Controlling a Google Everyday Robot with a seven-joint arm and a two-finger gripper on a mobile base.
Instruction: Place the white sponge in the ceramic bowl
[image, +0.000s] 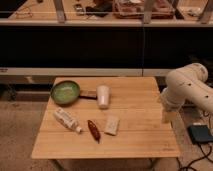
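Note:
The white sponge (112, 124) lies flat on the wooden table (140, 105), near the front middle. The ceramic bowl (65, 92), green inside with a dark rim and a brownish stub on its right side, sits at the table's back left. The white arm (187, 90) stands at the table's right edge. My gripper (168, 115) hangs down over that edge, well to the right of the sponge and holding nothing that I can see.
An upright white cup (103, 96) stands right of the bowl. A white tube-shaped bottle (67, 120) lies at the front left. A dark reddish oblong item (93, 130) lies left of the sponge. A dark counter runs behind the table. A dark box (201, 134) sits on the floor at the right.

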